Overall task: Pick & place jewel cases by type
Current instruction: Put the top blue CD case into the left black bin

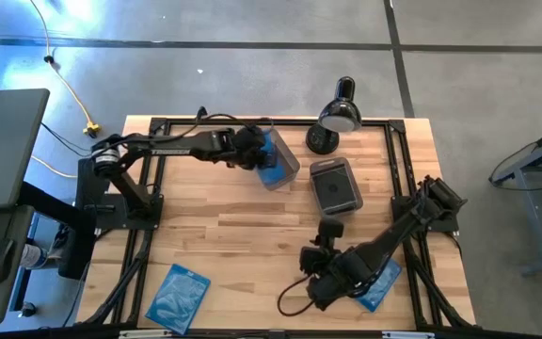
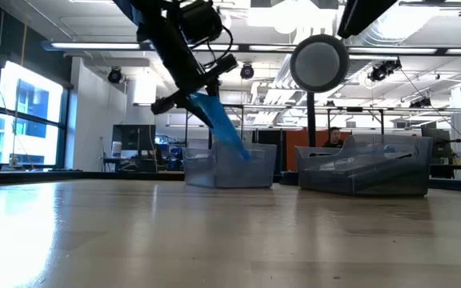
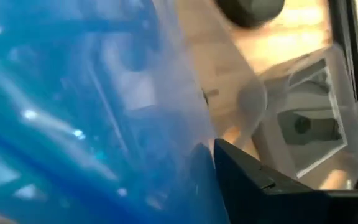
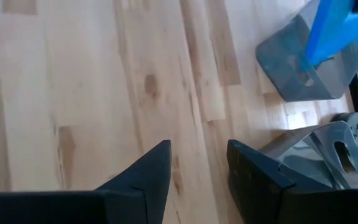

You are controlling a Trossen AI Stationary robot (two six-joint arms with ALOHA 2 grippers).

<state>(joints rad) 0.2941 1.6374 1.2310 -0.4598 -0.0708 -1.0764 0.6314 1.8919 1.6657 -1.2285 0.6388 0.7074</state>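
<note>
The left gripper point(image 1: 257, 151) is holding one blue case point(image 1: 273, 158) tilted over the left of two grey tubs point(image 1: 283, 167) at the table's far side. The right tub point(image 1: 335, 185) is holding a dark case point(image 1: 332, 189). Two more blue cases are lying near: one at the left point(image 1: 178, 298), one point(image 1: 381, 282) under the right gripper point(image 4: 197, 168), whose fingers are standing narrowly apart and holding nothing.

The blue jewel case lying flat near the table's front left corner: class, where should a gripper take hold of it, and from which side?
Grip the blue jewel case by its two faces at one edge, coming in low from the side with one finger under it. It lies flat with bare table around it, so one edge or corner pinched across its thickness is the hold.
</note>
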